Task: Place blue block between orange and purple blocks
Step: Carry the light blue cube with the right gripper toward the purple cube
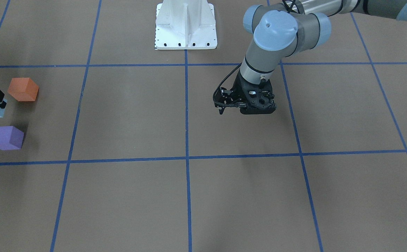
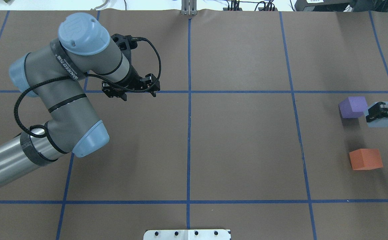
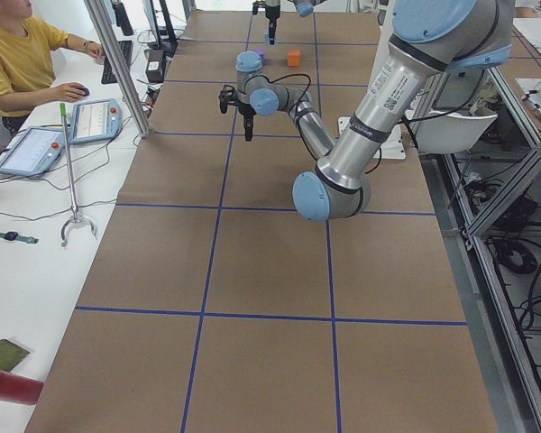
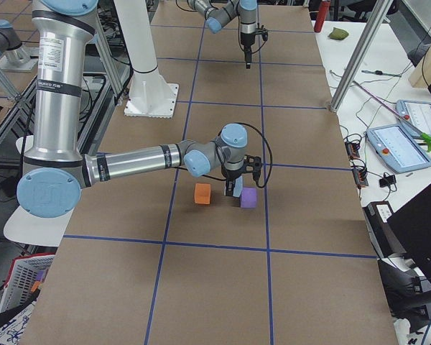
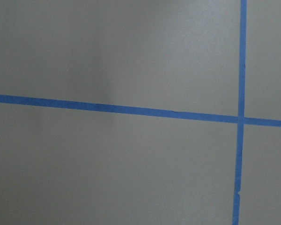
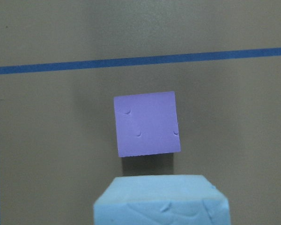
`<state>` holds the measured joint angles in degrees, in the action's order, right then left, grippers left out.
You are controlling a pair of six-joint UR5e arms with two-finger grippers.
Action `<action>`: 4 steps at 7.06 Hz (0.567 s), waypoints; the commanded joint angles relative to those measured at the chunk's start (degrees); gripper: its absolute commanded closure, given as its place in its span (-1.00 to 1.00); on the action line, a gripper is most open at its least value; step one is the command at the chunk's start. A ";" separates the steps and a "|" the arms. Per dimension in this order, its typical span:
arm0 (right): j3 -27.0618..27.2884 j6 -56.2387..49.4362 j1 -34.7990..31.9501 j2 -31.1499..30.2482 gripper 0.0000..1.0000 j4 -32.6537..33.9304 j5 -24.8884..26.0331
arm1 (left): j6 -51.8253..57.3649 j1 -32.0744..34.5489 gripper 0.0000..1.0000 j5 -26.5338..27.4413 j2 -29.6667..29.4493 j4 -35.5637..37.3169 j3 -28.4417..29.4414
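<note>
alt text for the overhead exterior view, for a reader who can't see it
The right end effector holds a blue block near the table's right edge, right of a purple block, with an orange block nearer the camera. The left end effector hangs over the blue-taped grid at left.

There is open room between the orange block (image 2: 365, 159) and the purple block (image 2: 353, 107). The blue block (image 2: 382, 123) is close beside the purple one.
</note>
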<state>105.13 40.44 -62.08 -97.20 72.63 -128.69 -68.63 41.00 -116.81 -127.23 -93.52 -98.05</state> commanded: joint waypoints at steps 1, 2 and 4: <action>-1.24 0.26 2.83 -0.18 1.00 -1.78 0.71 | -0.63 -0.04 -1.00 0.00 -0.04 0.00 -0.47; -6.12 0.34 3.45 -0.09 1.00 -7.62 0.80 | -0.63 -0.04 -1.00 0.00 0.05 0.00 -0.48; -10.82 9.60 5.20 0.70 1.00 -17.06 0.72 | -0.63 -0.04 -1.00 0.00 -0.04 0.00 -0.56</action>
<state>96.50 44.13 -58.30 -96.82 60.57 -128.01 -69.25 40.96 -116.81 -127.24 -93.52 -98.53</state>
